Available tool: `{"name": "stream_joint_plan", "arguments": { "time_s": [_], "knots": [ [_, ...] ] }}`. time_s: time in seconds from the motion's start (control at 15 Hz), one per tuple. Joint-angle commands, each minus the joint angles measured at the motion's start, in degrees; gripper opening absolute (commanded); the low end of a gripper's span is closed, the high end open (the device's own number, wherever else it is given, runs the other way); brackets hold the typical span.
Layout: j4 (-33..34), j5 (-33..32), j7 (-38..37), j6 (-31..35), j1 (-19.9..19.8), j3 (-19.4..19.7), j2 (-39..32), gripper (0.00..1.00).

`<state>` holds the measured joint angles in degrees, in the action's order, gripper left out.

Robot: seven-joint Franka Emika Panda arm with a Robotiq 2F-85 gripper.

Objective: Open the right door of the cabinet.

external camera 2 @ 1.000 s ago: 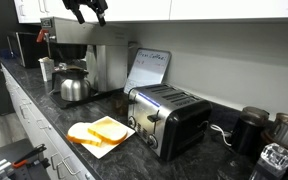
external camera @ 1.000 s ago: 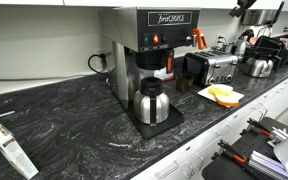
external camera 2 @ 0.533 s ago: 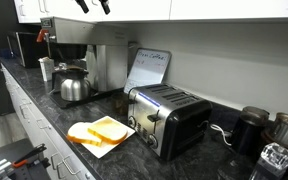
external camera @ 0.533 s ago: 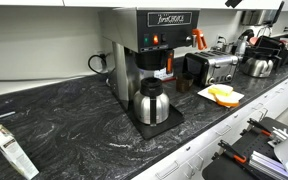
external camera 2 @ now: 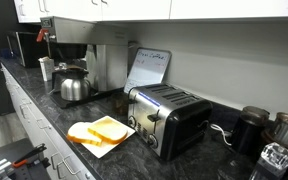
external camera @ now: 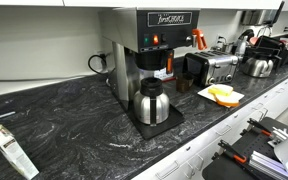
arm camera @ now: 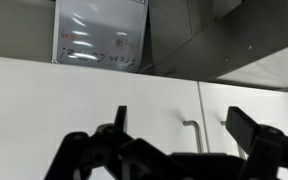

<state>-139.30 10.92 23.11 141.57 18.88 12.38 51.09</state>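
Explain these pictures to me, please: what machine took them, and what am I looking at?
A robot arm works in a kitchen. Two pictures come from cameras standing in the room; they show a dark countertop with a coffee maker, its carafe, a toaster and bread slices on a plate. The third comes from a camera on the arm's wrist: the dark shapes at the bottom are its jaws, open and holding nothing, facing white cabinet doors and a door handle.
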Motion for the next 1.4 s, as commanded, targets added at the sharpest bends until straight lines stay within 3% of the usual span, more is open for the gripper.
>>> {"name": "stream_joint_plan", "arguments": {
  "time_s": [0.0, 0.33, 0.67, 1.07, 1.33],
  "knots": [
    [0.05, 0.40, 0.26, -0.20, -0.58, -0.26, -0.06, 1.00],
    [-0.01, 0.37, 0.24, -0.22, -0.74, -0.26, 0.07, 1.00],
    [1.81, 2.97, 3.70, 3.29, 3.66, 2.91, -0.18, 1.00],
    [5.12, 9.02, 11.65, 9.58, 15.64, 10.72, -2.27, 1.00],
    [6.64, 10.04, 16.13, 9.01, 21.86, 14.49, -3.35, 1.00]
  ]
}}
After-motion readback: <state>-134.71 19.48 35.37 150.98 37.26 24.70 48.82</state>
